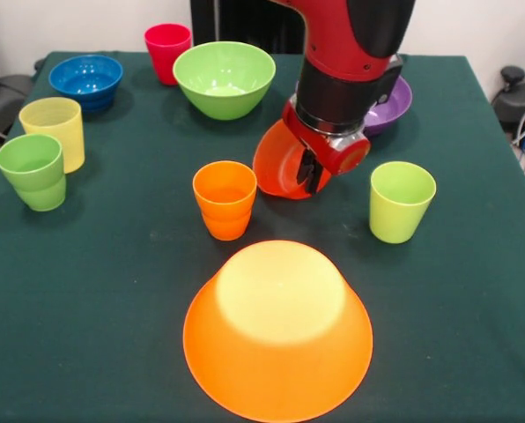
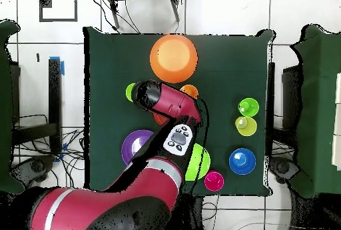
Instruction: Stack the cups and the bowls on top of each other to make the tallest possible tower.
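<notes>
The very large orange bowl (image 1: 278,330) lies upside down at the near middle of the table; it also shows in the overhead view (image 2: 173,58). My gripper (image 1: 312,173) is shut on the rim of the small red-orange bowl (image 1: 277,164) and holds it tipped on edge, behind the orange bowl. The orange cup (image 1: 225,199) stands just left of it and the lime green cup (image 1: 401,201) to its right. The green cup (image 1: 33,171) and pale yellow cup (image 1: 55,130) stand at the left. In the overhead view the arm hides the gripper.
At the far side are the blue bowl (image 1: 86,81), the red cup (image 1: 168,51), the green bowl (image 1: 225,79) and the purple bowl (image 1: 390,106), which is partly behind the arm. All stand upright. The table is covered with a dark green cloth (image 1: 113,291).
</notes>
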### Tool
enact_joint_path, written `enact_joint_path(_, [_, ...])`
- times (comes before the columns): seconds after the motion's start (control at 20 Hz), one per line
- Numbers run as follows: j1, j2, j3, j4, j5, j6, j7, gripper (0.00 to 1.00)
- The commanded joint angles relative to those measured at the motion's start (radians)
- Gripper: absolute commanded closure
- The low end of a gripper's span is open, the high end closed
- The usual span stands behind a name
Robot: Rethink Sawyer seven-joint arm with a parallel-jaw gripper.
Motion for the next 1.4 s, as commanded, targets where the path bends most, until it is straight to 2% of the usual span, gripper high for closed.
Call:
enact_joint_path(0.05, [0.038, -0.001, 0.026, -0.065, -0.093, 0.169, 0.061, 1.00])
enact_joint_path(0.7, [0.091, -0.122, -0.034, -0.029, -0.149, 0.273, 0.060, 1.00])
enact_joint_path(0.9, [0.131, -0.142, -0.053, -0.018, -0.163, 0.203, 0.084, 1.00])
enact_joint_path(1.05, [0.162, -0.139, -0.071, -0.033, -0.166, 0.191, 0.110, 1.00])
enact_joint_path(1.4, [0.247, -0.116, -0.165, -0.134, -0.194, 0.113, 0.129, 1.00])
